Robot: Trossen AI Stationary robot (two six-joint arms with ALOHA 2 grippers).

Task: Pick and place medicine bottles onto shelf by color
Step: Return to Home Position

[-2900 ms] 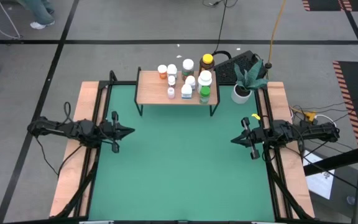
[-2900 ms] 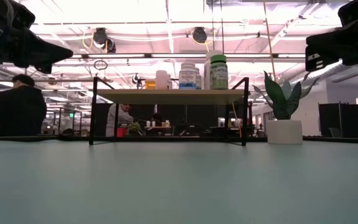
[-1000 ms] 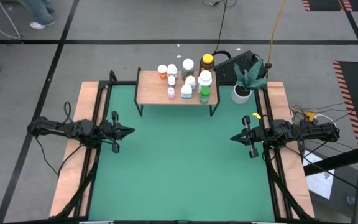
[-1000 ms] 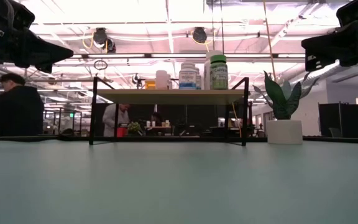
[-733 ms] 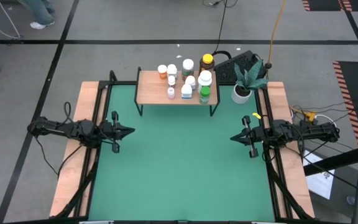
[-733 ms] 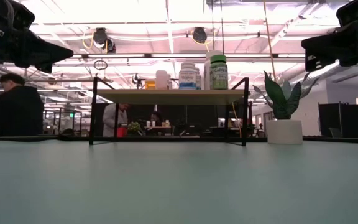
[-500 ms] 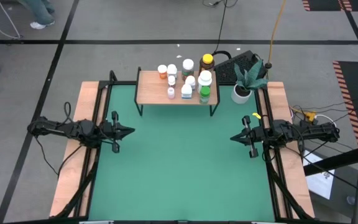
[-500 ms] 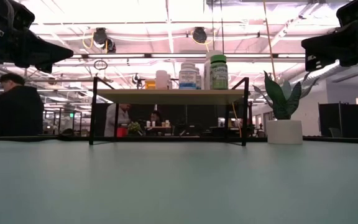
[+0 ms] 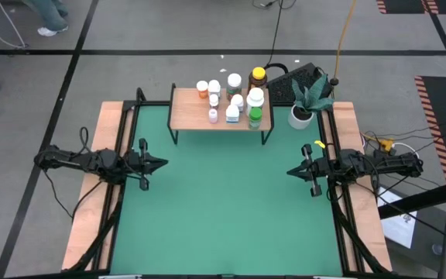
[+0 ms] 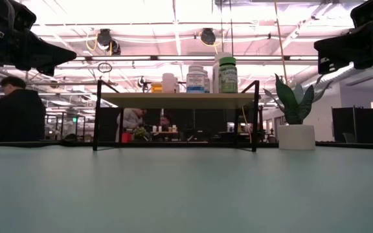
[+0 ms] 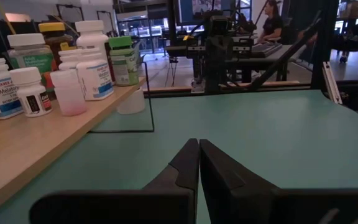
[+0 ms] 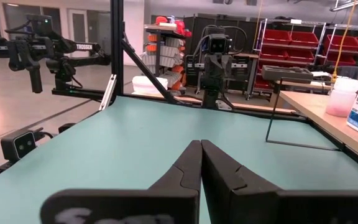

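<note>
Several medicine bottles (image 9: pixel 235 97) stand upright in a cluster across the middle and right of the shelf (image 9: pixel 188 112), a light-wood board on black legs at the table's far edge. Among them are a green bottle (image 9: pixel 255 118), an amber one with a yellow cap (image 9: pixel 259 76), a small orange one (image 9: pixel 202 88) and white ones (image 11: pixel 94 59). My left gripper (image 9: pixel 163 163) hangs shut over the table's left side, pointing level toward the middle. My right gripper (image 9: pixel 290 172) hangs shut over the right side, facing it. Neither holds anything.
A white pot with a green plant (image 9: pixel 303 111) stands at the far right corner beside the shelf. Wooden rails (image 9: pixel 103 155) run along both sides of the green table (image 9: pixel 223 209). A person (image 10: pixel 15 116) sits in the room beyond.
</note>
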